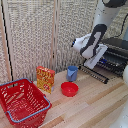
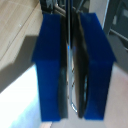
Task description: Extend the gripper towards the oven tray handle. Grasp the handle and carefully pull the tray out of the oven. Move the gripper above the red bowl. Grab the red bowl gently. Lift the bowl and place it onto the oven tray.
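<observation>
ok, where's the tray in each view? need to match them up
Exterior view: the tray juts from the oven at the exterior view's right, under the gripper.
Wrist view: a thin dark bar between the blue fingers, probably the tray's handle.
Shared landmark: the wooden table.

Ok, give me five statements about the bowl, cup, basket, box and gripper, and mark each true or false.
1. The red bowl sits on the wooden table. True.
2. The blue cup lies inside the red basket. False: it stands on the table behind the bowl.
3. The gripper is at the oven. True.
4. The bowl is on the tray. False: not yet.
5. The yellow-red box stands beside the basket. True.
</observation>
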